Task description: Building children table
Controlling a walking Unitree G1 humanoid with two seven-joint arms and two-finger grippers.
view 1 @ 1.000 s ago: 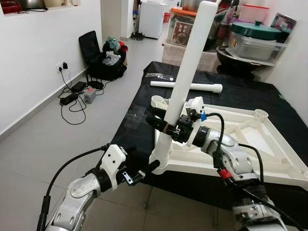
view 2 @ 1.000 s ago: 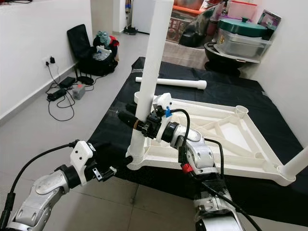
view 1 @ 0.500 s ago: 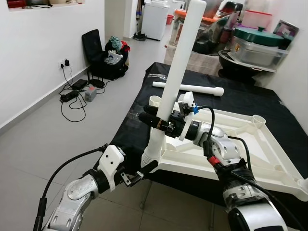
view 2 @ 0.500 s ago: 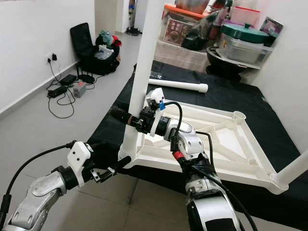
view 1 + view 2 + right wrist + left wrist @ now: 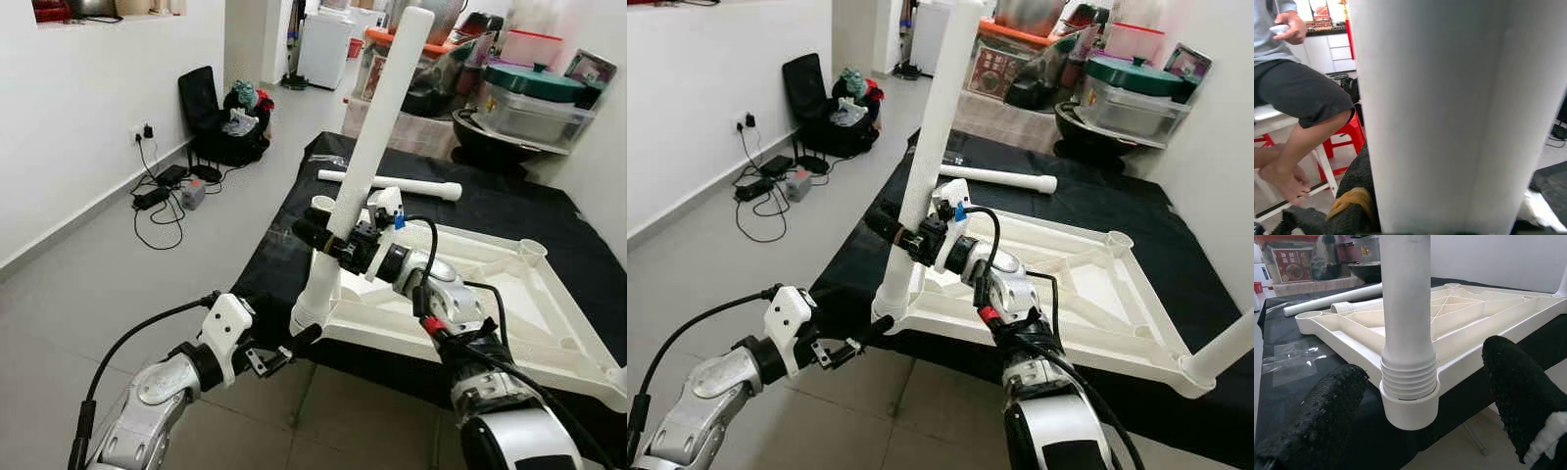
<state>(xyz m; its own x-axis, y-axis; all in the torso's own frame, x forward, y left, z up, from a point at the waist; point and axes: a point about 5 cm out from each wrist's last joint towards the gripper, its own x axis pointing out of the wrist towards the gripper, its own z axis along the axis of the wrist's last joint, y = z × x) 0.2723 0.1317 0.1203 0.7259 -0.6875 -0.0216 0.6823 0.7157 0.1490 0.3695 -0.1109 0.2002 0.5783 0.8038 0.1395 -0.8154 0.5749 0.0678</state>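
- A grey tiled floor (image 5: 88, 294) fills the left side, with a black chair (image 5: 201, 108) and tangled cables against a white wall.
- The left gripper (image 5: 284, 348) reaches in low at the near corner of the table top, its two black mesh-textured fingers (image 5: 1327, 406) spread wide on either side of the corner socket, not touching it.
- A white plastic leg (image 5: 367, 162), a smooth round tube, stands in that corner socket (image 5: 1409, 404). Its long axis runs nearly upright, leaning a little to the right and away from the robot. Ribbed rings mark its lower end where it enters the socket.
- The right gripper (image 5: 328, 235) is clamped around the leg partway up, fingers pointing left.
- The white plastic table top (image 5: 490, 304) lies upside down on a black cloth (image 5: 509, 201), its ribbed underside facing up, with round sockets at the corners.
- A second white leg (image 5: 392, 183) lies flat on the cloth beyond it, its long axis running left to right.
- A seated person's legs (image 5: 1298, 122) appear in the right wrist view.
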